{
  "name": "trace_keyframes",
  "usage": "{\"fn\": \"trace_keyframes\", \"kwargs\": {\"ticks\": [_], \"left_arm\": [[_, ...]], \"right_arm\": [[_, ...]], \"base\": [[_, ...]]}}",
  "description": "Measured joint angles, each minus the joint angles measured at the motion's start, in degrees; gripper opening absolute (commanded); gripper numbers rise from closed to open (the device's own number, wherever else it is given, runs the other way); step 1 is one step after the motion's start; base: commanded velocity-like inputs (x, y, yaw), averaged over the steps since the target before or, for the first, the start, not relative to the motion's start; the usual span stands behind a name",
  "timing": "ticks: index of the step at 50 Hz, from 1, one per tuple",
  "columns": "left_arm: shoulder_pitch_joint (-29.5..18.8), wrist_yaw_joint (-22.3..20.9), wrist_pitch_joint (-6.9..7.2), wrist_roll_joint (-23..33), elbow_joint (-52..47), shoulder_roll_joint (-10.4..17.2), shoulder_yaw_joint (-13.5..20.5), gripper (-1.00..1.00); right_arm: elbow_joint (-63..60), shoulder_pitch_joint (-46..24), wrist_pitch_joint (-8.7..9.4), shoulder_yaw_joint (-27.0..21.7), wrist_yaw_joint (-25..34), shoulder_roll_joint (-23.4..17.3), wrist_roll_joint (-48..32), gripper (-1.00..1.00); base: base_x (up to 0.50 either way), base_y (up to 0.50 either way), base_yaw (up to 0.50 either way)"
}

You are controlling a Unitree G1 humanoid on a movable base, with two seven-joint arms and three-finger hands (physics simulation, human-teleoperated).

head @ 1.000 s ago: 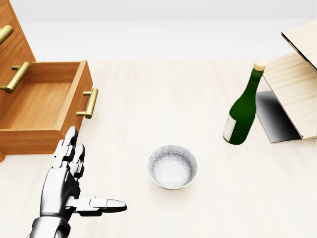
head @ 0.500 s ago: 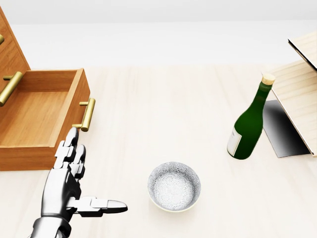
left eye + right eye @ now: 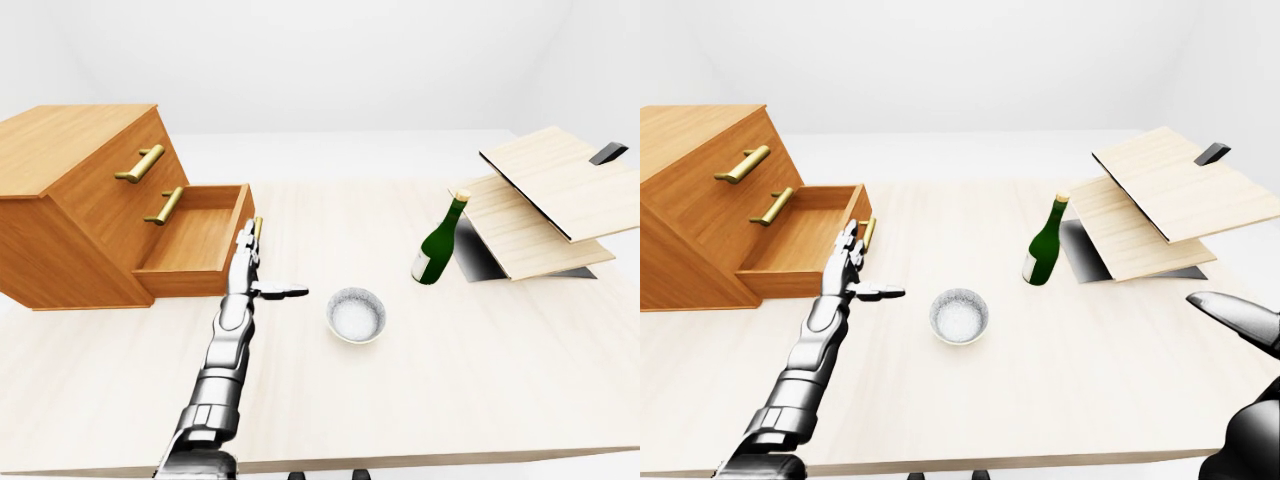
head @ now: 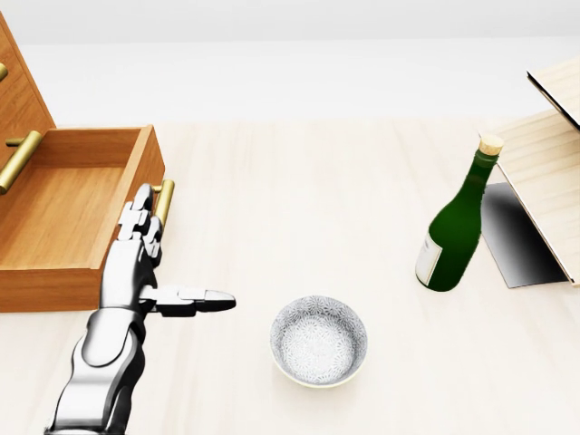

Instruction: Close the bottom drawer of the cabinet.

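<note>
We read no writing on the bottle's [image 4: 451,237] pale label. Our left hand [image 4: 145,256] stretched flat, fingers wide, near the handle [image 4: 162,206] of the open bottom drawer [image 4: 68,210], left on the table [image 4: 299,217].

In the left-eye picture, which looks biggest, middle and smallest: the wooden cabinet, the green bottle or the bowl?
1. Cabinet, by far the largest.
2. Green bottle, and
3. Bowl look close in size: the bottle is taller, the bowl wider, and the bowl sits nearer the camera, so I won't rank those two.

The left hand [image 4: 145,254] now reaches farther up the head view. Its fingers [image 4: 140,217] overlap the bottom drawer's handle [image 4: 164,201].
</note>
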Motion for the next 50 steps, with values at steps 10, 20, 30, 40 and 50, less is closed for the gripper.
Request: {"fn": "trace_keyframes", "kwargs": {"ticks": [10, 20, 30, 40, 50], "left_arm": [[-17.51, -1.90, -0.49, -2.40, 26.63, 3.20, 2.35, 1.00], [-27.57, -3.19, -0.49, -3.47, 40.02, 5.19, 4.29, 1.00], [-30.53, -3.77, -0.49, -2.63, 46.06, 6.37, 5.97, 1.00], [-30.13, -4.25, -0.49, -2.08, 48.54, 6.52, 7.13, 1.00], [-29.93, -4.07, -0.49, -0.99, 48.13, 6.18, 7.98, 1.00]], "right_arm": [[-0.43, -0.14, 0.00, 0.30, -0.14, -0.11, 0.46, 1.00], [-0.24, -0.21, 0.00, 0.90, 0.11, 0.00, 0.24, 1.00], [0.20, -0.16, 0.00, 1.90, 0.83, 0.56, -0.64, 1.00], [0.51, -0.07, 0.00, 2.78, 1.55, 1.21, -1.77, 1.00], [0.78, 0.05, 0.00, 3.32, 2.14, 1.69, -2.57, 1.00]], "base": [[0.00, 0.00, 0.00], [0.00, 0.00, 0.00], [0.00, 0.00, 0.00], [0.00, 0.00, 0.00], [0.00, 0.00, 0.00]]}}
